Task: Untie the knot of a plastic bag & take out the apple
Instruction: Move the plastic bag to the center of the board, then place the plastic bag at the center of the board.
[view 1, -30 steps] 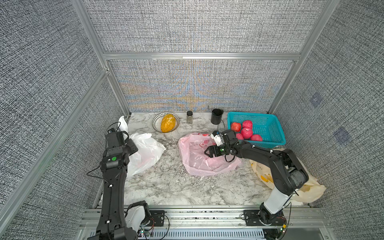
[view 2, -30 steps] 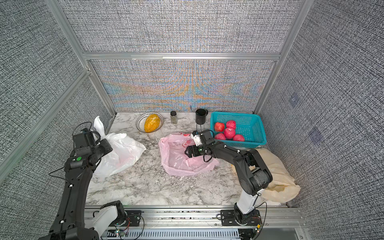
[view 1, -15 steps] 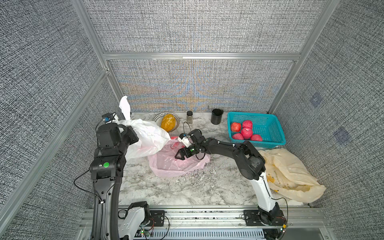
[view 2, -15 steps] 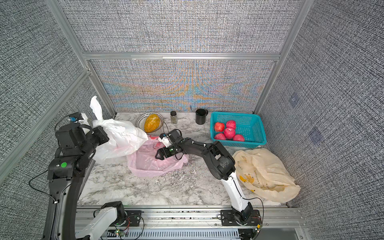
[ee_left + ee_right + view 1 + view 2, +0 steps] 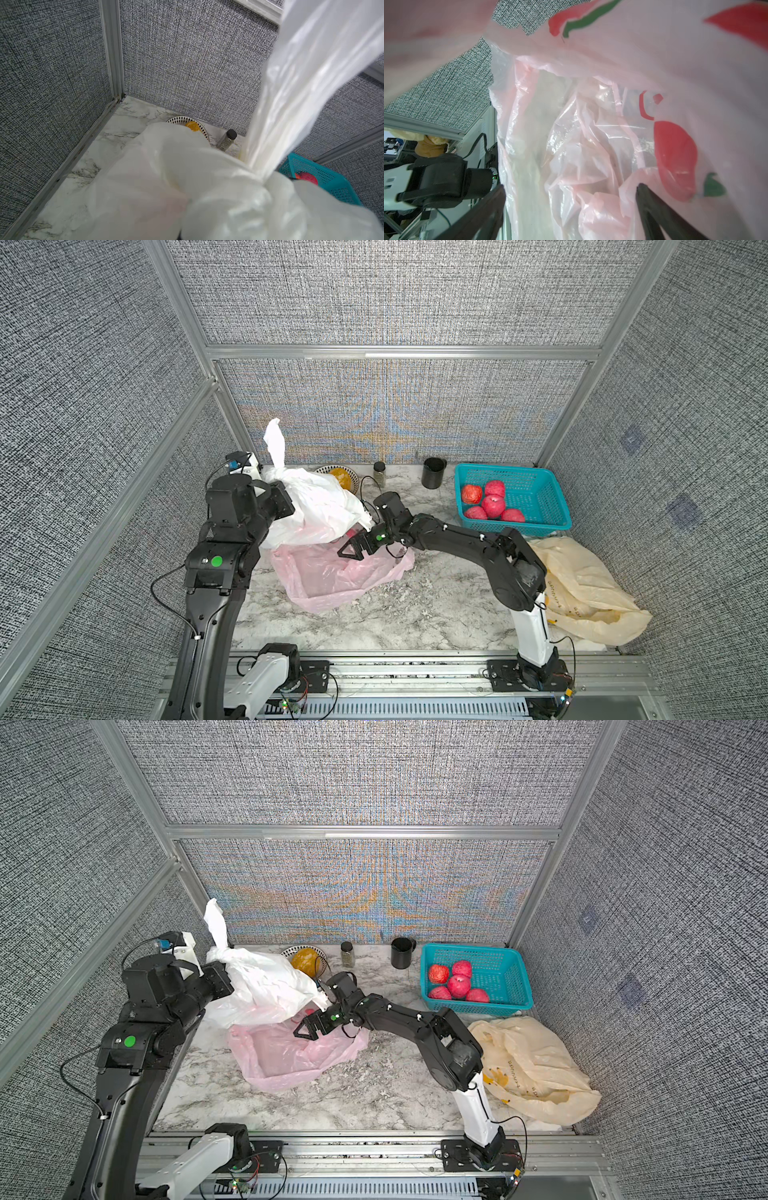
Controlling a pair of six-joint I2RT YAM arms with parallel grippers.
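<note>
On the veined marble tabletop (image 5: 436, 614), boxed in by grey woven walls (image 5: 374, 302), a pink bag (image 5: 332, 580) lies slack beneath the right gripper (image 5: 348, 549), whose jaws stand wide. The left gripper (image 5: 286, 506), clamped shut, holds the crumpled white bag (image 5: 320, 506) raised just behind it, one long tail standing up.

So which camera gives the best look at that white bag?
Both top views: the whole white bag shows, tail to body. The left wrist view sees only a close, blurred bunch of it; the right wrist view is mostly filled by the pink bag.
</note>
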